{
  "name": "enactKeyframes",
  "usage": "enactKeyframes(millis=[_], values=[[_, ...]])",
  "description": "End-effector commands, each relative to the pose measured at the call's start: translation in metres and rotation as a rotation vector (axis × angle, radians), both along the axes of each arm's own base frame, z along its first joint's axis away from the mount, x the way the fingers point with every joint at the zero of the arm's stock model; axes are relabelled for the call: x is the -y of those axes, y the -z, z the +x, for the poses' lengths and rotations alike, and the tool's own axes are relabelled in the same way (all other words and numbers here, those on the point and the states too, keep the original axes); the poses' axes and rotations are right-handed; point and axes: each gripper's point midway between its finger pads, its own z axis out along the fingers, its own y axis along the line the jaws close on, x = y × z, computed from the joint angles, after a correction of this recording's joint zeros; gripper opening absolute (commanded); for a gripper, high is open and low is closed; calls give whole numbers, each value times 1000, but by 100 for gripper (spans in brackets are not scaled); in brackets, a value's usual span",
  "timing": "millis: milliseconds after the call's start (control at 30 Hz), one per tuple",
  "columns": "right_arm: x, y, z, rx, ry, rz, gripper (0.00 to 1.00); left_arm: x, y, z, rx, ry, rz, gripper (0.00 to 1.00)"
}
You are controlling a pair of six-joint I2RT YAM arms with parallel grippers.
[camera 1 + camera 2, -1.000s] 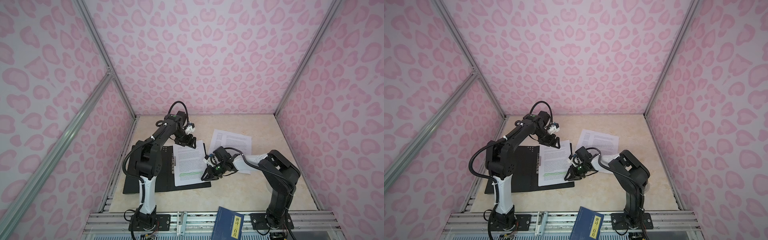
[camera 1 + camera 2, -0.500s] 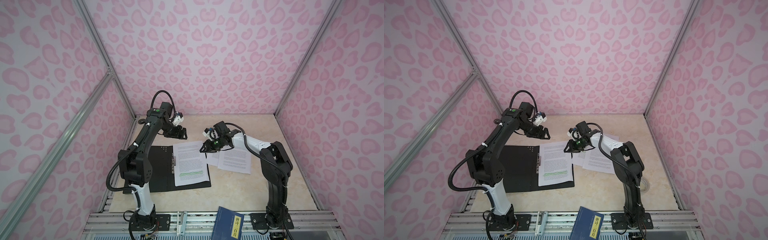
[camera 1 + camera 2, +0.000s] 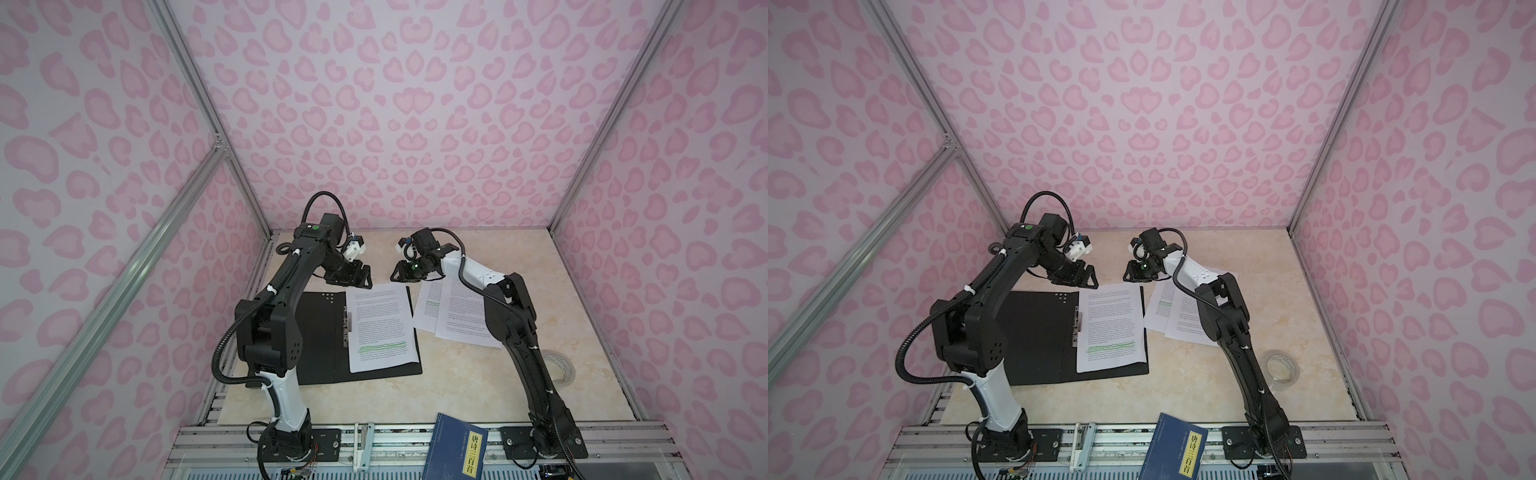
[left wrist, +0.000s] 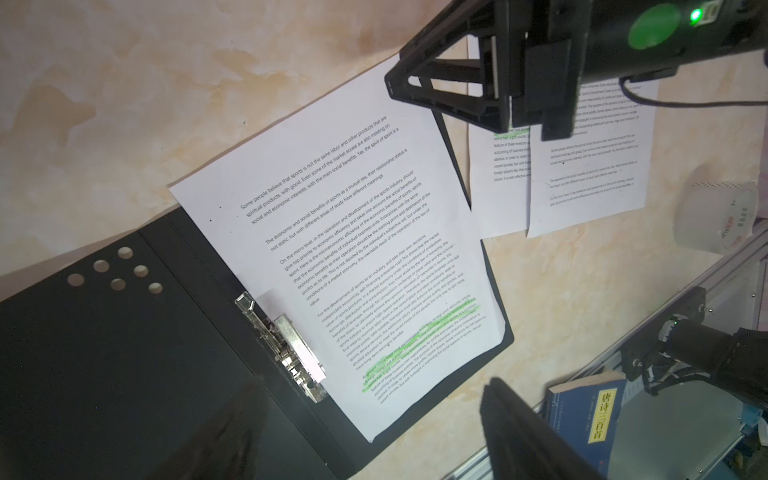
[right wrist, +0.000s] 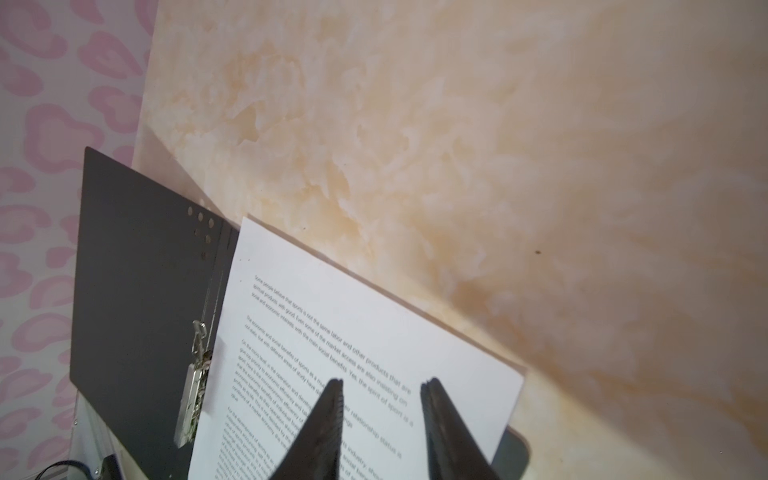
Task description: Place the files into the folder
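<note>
Walls (image 3: pixel 415 104) all round: pale lilac w/ pink blotchy spots. Table (image 3: pixel 461 382) cream, marbled tan. Folder (image 3: pixel 322 332) at 9 o'clock: blk inside, cluster of pale dots. Sheet (image 3: pixel 380 328) on it: white, blk text, green highlighter streak. Two more sheets (image 3: pixel 461 316) at 3 o'clock: white, blk text, bit of green. Book (image 3: pixel 455 449), 6 o'clock: blue, yellow label. Arms (image 3: pixel 286 286) blk & white.
</note>
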Motion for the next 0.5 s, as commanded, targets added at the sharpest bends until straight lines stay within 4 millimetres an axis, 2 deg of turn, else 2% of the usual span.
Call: enactKeyframes(millis=[0,333,467], values=[[3,17,-3,-3,-26,-88,36,1,-1,0,1,13,-10,84],[3,38,-4,-27,-74,-200,37,1,2,2,-10,9,-23,84],[3,39,-4,-30,-85,-225,37,1,3,1,-12,8,-27,84]])
